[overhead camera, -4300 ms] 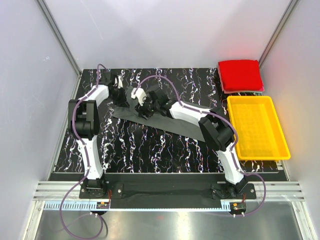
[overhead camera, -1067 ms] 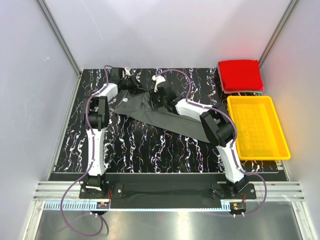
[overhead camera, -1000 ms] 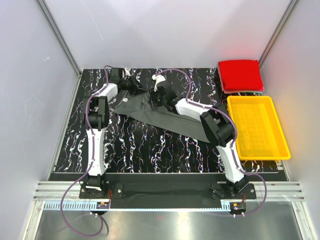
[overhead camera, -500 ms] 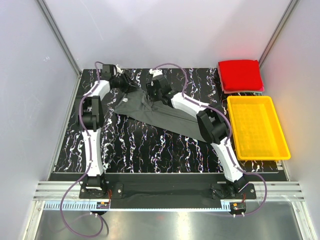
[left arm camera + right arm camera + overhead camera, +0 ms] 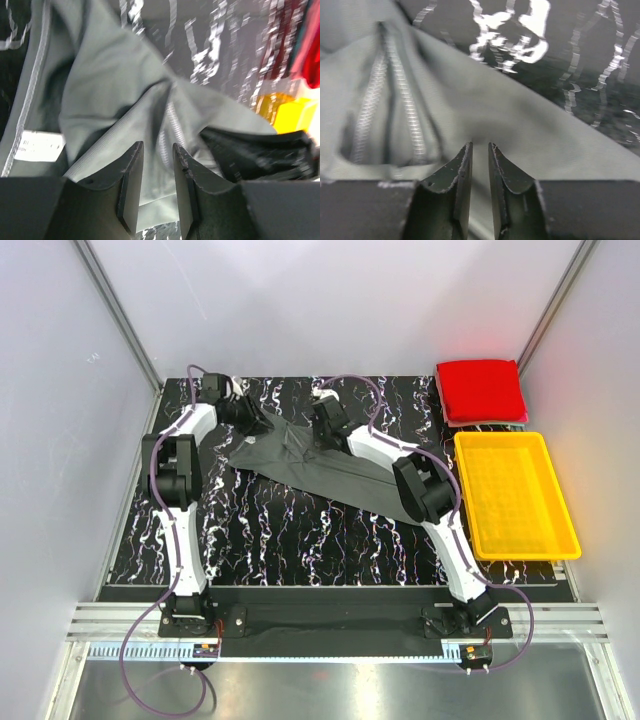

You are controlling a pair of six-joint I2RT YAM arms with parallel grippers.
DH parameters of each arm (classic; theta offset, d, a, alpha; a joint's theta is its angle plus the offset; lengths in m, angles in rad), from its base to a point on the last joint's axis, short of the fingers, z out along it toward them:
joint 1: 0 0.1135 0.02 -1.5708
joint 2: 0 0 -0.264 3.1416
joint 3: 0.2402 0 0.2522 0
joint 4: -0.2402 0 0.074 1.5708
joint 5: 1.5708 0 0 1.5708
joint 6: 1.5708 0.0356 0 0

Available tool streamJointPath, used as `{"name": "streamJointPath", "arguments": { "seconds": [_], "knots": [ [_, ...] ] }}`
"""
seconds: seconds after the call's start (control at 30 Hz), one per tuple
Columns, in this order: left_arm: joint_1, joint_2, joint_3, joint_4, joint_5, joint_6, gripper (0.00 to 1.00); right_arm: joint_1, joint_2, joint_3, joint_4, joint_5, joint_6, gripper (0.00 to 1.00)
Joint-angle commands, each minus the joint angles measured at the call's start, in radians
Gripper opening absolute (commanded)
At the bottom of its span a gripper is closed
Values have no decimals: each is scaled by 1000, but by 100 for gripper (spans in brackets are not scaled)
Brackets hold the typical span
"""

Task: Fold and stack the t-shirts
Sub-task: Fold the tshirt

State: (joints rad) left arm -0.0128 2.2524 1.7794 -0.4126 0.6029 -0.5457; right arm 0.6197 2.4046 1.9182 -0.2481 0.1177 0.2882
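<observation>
1. The dark grey t-shirt [image 5: 310, 465] lies rumpled on the surface [image 5: 260, 530], running from far left towards the right edge.
2. The red t-shirt [image 5: 480, 388] sits folded at the far-right corner.
3. Left jaws: narrowly open, empty above the grey cloth.
4. Right jaws: almost closed over grey cloth; I cannot tell whether they grip it.

Robot lab test cell
Boxed in by plain white panels [image 5: 330, 300] on metal posts [image 5: 115, 315], with two arms [image 5: 185, 530] bolted to a rail [image 5: 330, 618] beside a black marbled table [image 5: 290, 540].
</observation>
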Motion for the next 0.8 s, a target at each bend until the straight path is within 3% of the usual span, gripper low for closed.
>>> {"name": "streamJointPath", "arguments": {
  "seconds": [0.0,0.13,0.3,0.77],
  "knots": [
    [-1,-24,-21,-11,-28,41,34,-20,-91,-42,70,17,17,27],
    [-3,-28,-5,-74,-66,75,34,-20,-136,-67,128,-67,-24,31],
    [-3,-36,9,-121,-103,101,34,-20,-168,-113,230,-250,-99,45],
    [-1,7,26,-167,-126,122,34,3,-134,-67,185,-432,-193,51]
  ]
}}
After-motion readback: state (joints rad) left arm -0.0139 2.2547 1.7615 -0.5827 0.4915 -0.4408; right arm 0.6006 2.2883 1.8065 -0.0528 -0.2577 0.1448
